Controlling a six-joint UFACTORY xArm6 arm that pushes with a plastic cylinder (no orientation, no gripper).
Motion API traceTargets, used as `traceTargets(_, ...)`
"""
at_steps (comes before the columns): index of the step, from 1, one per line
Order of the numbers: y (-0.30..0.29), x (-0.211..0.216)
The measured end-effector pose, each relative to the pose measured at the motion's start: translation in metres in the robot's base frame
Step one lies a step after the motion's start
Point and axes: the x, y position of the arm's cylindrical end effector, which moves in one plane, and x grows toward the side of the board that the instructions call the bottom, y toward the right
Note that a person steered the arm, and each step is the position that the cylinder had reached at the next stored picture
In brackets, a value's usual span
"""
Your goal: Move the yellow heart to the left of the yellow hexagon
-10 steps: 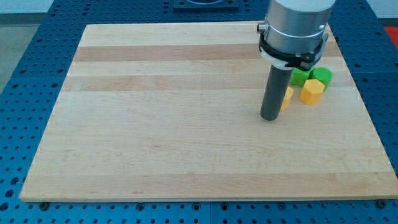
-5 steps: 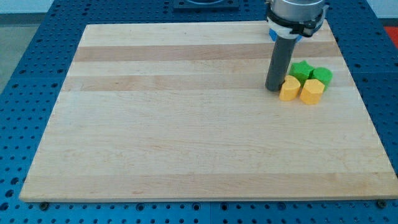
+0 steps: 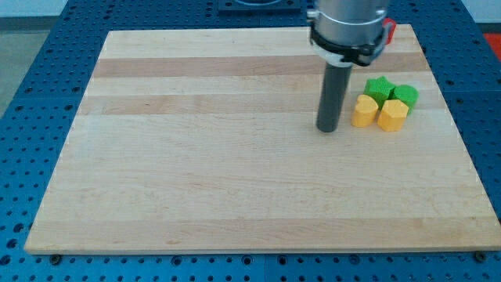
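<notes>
Camera view: yellow heart [image 3: 363, 111] touching left side of yellow hexagon [image 3: 392, 114]; placement looks done. My tip [image 3: 327, 129] just left, clear. No pincer fitted. Next: no further push.

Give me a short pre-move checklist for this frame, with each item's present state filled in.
1. My tip visible: ok.
2. My tip clear of all blocks, at the view's left of them: ok.
3. Yellow heart at the view's left of the yellow hexagon: ok.
4. Heart touching the hexagon: ok, no gap shows.
5. Green blocks lie above the yellow pair: ok.
6. Red object at the board's top edge, shape: cannot tell.
</notes>
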Motion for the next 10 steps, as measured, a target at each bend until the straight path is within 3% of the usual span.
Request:
traceTargets(2, 0.033, -0.009)
traceTargets(4, 0.027, -0.001)
traceTargets(6, 0.023, 0.064)
traceTargets(7, 0.027, 0.071)
traceTargets(9, 0.133, 0.092)
traceTargets(10, 0.165, 0.126)
